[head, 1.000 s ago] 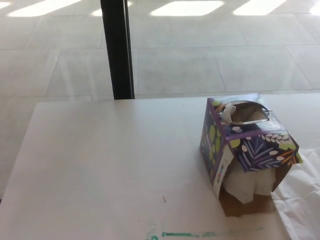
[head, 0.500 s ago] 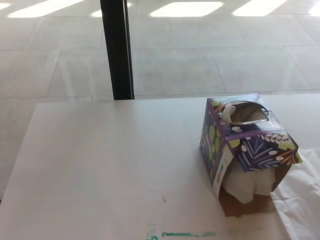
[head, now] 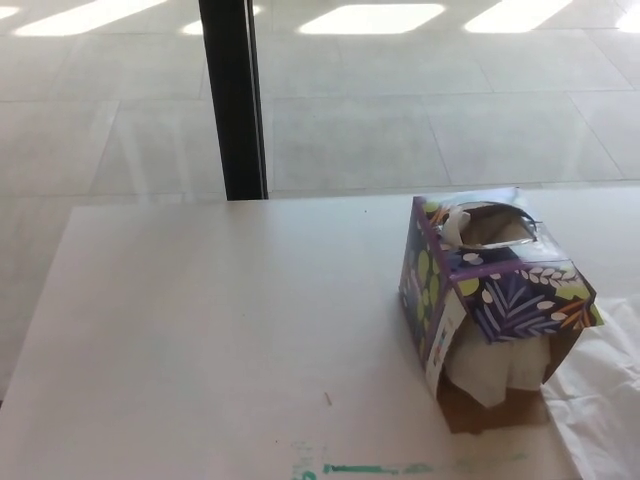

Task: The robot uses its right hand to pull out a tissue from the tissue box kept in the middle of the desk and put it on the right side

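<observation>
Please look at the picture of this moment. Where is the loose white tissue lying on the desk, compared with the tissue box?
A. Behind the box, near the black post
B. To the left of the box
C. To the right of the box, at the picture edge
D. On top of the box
C. The loose white tissue lies on the desk to the right of the tissue box, reaching the picture's right edge.

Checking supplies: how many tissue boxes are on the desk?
1: the purple tissue box stands right of the desk's middle, white tissue lying beside it.
</observation>
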You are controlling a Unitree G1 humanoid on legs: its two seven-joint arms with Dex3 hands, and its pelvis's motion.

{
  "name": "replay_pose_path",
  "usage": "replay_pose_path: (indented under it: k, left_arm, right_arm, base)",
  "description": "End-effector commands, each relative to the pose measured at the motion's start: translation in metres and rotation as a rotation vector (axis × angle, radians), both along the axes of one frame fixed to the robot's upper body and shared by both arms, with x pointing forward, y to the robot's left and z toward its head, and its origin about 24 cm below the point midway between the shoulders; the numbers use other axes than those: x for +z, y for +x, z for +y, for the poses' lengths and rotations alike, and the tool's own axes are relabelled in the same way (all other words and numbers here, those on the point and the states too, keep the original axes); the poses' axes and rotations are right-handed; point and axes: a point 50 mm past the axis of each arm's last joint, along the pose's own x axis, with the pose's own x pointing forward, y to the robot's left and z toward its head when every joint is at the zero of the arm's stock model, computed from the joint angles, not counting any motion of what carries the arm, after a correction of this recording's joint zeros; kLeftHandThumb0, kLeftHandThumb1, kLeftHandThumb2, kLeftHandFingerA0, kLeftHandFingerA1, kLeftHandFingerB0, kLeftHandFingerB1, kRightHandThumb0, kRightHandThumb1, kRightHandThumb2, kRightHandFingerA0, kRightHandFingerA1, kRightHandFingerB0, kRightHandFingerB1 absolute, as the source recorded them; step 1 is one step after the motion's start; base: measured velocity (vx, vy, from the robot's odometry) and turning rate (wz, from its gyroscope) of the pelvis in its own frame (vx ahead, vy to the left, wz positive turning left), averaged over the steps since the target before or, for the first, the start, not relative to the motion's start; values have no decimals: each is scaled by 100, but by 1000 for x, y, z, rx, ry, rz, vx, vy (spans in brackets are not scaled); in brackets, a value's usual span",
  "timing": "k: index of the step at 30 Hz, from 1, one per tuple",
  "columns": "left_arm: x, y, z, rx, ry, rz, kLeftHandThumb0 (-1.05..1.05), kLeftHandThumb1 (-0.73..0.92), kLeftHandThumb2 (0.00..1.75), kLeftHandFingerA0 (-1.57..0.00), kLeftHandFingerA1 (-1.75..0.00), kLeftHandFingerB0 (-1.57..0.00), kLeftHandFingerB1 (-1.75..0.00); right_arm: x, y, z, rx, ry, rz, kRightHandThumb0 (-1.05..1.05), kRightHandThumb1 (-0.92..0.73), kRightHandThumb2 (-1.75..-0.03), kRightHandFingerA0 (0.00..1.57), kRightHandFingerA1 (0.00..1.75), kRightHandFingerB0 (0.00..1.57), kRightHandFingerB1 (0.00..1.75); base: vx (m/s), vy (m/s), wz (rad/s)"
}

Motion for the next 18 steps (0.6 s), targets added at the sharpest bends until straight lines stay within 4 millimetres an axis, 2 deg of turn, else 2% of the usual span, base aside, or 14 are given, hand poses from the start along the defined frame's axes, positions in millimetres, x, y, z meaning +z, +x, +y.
replay_pose_path:
  k: [1,2,3,5,9,13,18]
  left_arm:
    - [1,-2,4,31,-14,8,-90,81,100,-81,-107,-62,-98]
    - [1,-2,4,31,-14,8,-90,81,100,-81,-107,-62,-98]
    - [3,4,4,12,9,9,-88,83,100,-80,-106,-63,-98]
    - [3,2,4,21,8,7,-89,82,99,-78,-107,-63,-98]
    - [4,3,6,0,26,37,-89,83,101,-78,-105,-60,-96]
    - [1,1,5,16,8,35,-87,83,102,-76,-106,-57,-96]
    - [-1,-5,4,28,-8,44,-90,83,100,-77,-107,-57,-96]
  right_arm:
    - [12,0,-5,-2,-3,-69,-67,-66,-61,90,106,34,99]
    - [12,0,-5,-2,-3,-72,-67,-66,-61,90,106,34,99]
    - [13,1,-4,-11,-3,-75,-64,-67,-60,92,105,39,98]
    - [9,5,-4,-20,11,-72,-66,-64,-61,92,105,47,98]
    - [11,3,4,13,-3,-34,-65,-65,-59,97,105,50,95]
    - [9,0,1,40,7,-12,-66,-62,-59,100,105,56,91]
    - [7,-2,3,67,15,22,-66,-62,-58,97,103,52,90]
  base:
    - [0,0,0]
    - [0,0,0]
    - [0,0,0]
    - [0,0,0]
    - [0,0,0]
    - [0,0,0]
    - [0,0,0]
